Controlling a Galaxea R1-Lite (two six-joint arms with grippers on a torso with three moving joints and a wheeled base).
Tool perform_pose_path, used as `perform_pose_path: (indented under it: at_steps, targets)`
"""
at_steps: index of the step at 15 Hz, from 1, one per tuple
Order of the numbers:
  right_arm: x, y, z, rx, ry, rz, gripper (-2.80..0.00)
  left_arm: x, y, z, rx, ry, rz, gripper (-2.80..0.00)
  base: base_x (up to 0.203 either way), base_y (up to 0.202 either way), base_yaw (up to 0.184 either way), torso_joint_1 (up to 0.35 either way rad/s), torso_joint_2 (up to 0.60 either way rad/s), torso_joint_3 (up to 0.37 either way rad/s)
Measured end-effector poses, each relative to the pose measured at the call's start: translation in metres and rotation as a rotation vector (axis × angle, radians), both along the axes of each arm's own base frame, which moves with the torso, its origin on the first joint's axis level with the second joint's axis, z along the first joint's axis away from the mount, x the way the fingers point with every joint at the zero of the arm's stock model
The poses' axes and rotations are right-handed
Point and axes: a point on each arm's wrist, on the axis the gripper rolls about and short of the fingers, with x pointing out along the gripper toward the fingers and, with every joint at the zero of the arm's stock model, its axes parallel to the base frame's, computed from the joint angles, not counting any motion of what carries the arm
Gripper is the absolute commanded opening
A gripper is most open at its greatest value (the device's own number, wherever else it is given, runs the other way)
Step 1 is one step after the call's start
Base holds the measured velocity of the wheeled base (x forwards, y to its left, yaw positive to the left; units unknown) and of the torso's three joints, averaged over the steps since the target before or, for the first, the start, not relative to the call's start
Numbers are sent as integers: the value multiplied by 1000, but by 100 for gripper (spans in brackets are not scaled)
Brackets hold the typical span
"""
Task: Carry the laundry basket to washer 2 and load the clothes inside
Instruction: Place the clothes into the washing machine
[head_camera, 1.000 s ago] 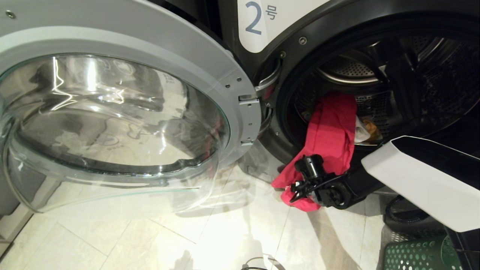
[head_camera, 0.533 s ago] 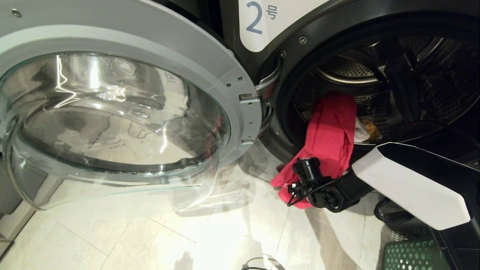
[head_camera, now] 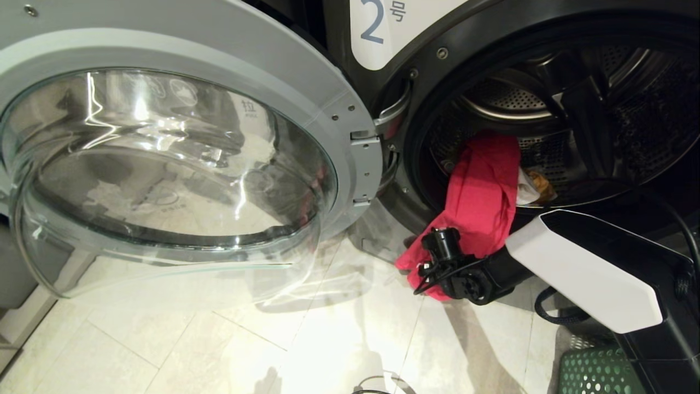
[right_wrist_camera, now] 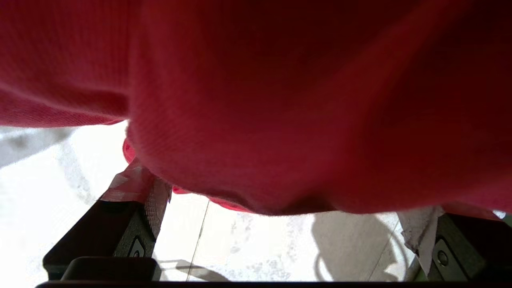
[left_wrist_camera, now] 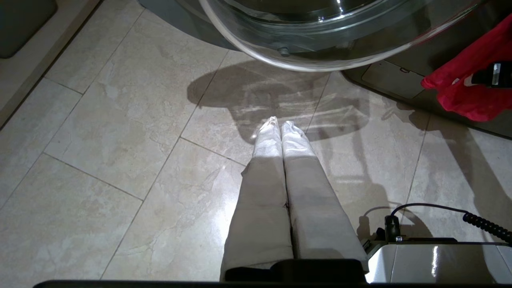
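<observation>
Washer 2 (head_camera: 377,33) stands with its door swung open to the left. A red-pink garment (head_camera: 481,191) hangs out of the drum over the rim, its lower end close to the floor. White (head_camera: 524,191) and yellow-orange (head_camera: 544,186) clothes lie inside behind it. My right wrist (head_camera: 465,276) is at the garment's hanging end. My right gripper (right_wrist_camera: 276,200) is open, with red cloth (right_wrist_camera: 300,100) draped between the wide-set fingers (right_wrist_camera: 140,196). The green laundry basket (head_camera: 590,372) sits at the bottom right. My left gripper (left_wrist_camera: 280,125) is shut, pointing down at the floor.
The open glass door (head_camera: 350,126) fills the left half of the head view, low over the tiled floor (head_camera: 219,350). My right arm's white cover (head_camera: 585,268) crosses in front of the drum mouth. A cable (left_wrist_camera: 484,224) runs beside the robot's base (left_wrist_camera: 440,260).
My right forearm has swung a little left and the wrist has edged left at the red garment's hanging end. The garment still hangs out of the drum. The left arm has not moved.
</observation>
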Motion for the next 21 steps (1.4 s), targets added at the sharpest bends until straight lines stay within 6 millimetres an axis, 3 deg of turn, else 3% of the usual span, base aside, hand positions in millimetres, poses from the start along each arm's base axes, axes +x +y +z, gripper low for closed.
perform_pose_path:
  at_steps: [4,5,11,16,21]
  targets:
    - [-1,-1,3,4,4,-10,0,0,0,0,0,0,0,-280,0,0,0,0,0,0]
    - [-2,-1,4,2,5,-14,-280,0,0,0,0,0,0,-280,0,0,0,0,0,0]
    - [-12,-6,15,23,27,-106,-280,0,0,0,0,0,0,-280,0,0,0,0,0,0]
    - [-40,-11,23,43,94,-163,-280,0,0,0,0,0,0,-280,0,0,0,0,0,0]
    - [-73,-2,51,41,83,-117,-280,0,0,0,0,0,0,-280,0,0,0,0,0,0]
